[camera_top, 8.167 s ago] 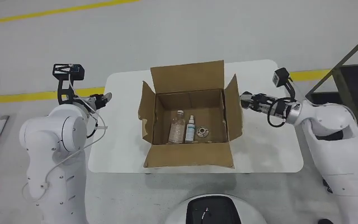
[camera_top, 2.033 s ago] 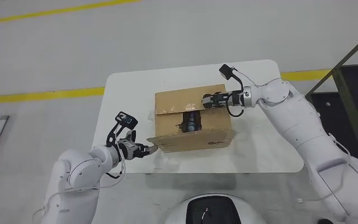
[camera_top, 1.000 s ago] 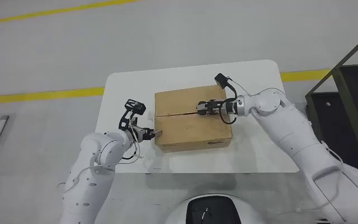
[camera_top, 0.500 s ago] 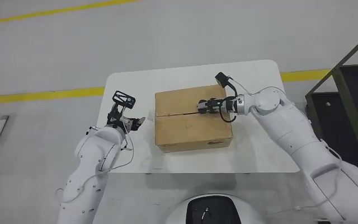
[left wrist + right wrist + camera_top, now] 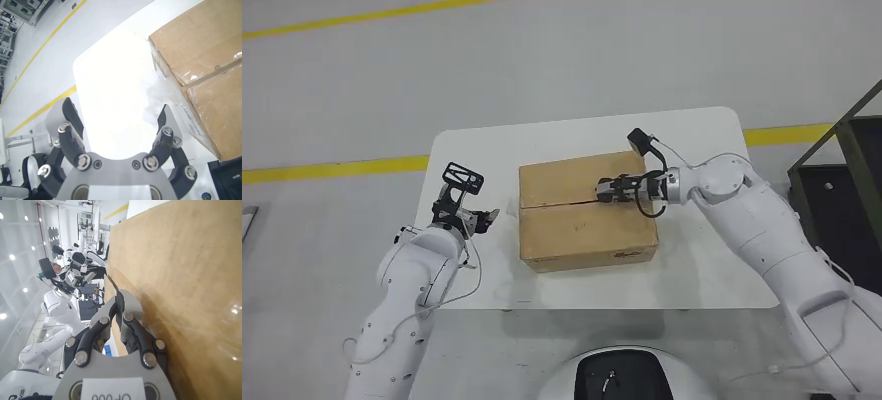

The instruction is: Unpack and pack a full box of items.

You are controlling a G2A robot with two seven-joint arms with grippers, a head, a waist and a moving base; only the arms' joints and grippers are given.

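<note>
Cardboard box (image 5: 582, 225) closed, flaps meet at centre seam, glossy tape patches on top. R gripper (image 5: 602, 190) on seam, jaws pressed together. L gripper (image 5: 486, 219) beside box, jaws spread.

Robot at work: the white left arm folds at the elbow, the left end effector (image 5: 482, 218) pointing inward, its black-padded fingers (image 5: 72, 115) spread wide. The white right arm stretches across in front, the right end effector (image 5: 604, 190) lying level, its fingers (image 5: 119, 308) pressed together.
</note>
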